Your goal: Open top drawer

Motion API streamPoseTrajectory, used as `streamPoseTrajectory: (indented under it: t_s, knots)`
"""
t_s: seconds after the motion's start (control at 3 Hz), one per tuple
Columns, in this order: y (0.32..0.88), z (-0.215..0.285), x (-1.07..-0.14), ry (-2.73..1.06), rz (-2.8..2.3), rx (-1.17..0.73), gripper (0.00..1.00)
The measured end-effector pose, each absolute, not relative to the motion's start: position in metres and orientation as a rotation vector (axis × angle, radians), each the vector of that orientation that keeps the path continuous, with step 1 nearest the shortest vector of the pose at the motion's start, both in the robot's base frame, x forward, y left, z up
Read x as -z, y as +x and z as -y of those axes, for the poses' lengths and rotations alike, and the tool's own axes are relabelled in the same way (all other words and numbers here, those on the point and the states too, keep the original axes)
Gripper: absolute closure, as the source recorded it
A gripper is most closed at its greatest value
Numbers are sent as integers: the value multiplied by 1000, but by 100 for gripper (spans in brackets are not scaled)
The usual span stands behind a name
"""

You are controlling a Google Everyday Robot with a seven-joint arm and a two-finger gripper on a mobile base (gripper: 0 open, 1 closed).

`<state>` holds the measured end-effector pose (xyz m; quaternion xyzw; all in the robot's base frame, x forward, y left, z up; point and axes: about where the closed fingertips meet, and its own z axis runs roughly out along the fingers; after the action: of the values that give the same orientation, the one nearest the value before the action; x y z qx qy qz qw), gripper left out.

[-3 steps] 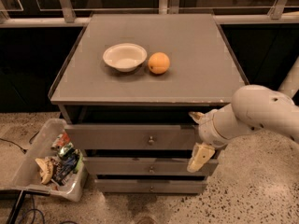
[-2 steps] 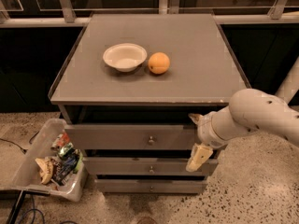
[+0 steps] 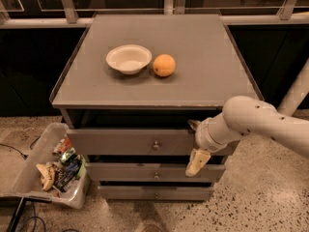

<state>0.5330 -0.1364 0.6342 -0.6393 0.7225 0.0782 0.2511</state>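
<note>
Here the cream gripper straddles the flat grey top drawer.

White bowl just beside orange; snack bin

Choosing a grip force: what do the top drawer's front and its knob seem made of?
The wide grey top drawer front looks like matte painted wood or laminate: flat, no glare. Its small round knob looks metal, with a slight glint. The cream end effector hangs open right of the knob.
</note>
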Motion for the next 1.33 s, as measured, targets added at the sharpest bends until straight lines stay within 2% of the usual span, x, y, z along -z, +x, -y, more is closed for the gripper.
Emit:
streamPoseTrajectory:
  t_s: [0.33, 0.67, 1.33]
  knots:
    - [533, 136, -634, -1740, -1966, -213, 0]
    - [533, 136, -634, -1740, -1966, -213, 19]
    - [533, 136, -634, -1740, -1966, -213, 65]
